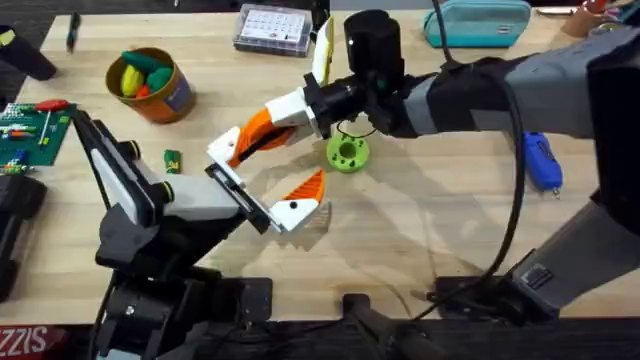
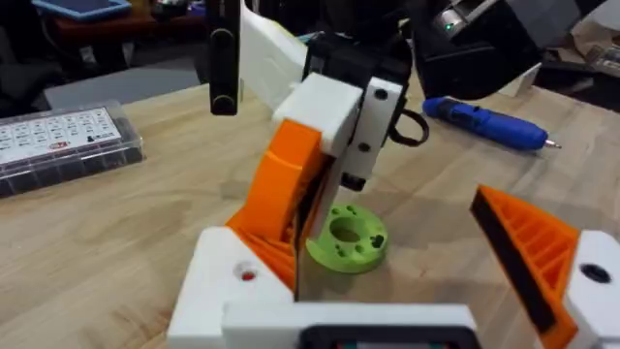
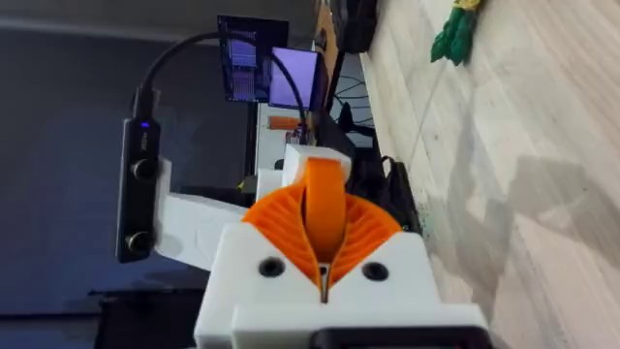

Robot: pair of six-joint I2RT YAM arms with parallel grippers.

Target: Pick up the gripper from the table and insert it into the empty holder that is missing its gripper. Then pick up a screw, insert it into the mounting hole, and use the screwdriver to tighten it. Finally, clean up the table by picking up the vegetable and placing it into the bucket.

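Right gripper (image 1: 262,128) is clamped shut on nothing, above the table (image 1: 420,220) right at the holder (image 1: 238,196). Left gripper (image 1: 268,185) is spread open, gripping nothing. Vegetable (image 1: 172,160) lies at nine o'clock, bucket (image 1: 150,84) at ten.

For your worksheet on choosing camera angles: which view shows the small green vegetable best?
The right wrist view: the vegetable lies unobstructed on the table. Overhead, the vegetable is a tiny speck beside the left arm, outside the bucket.
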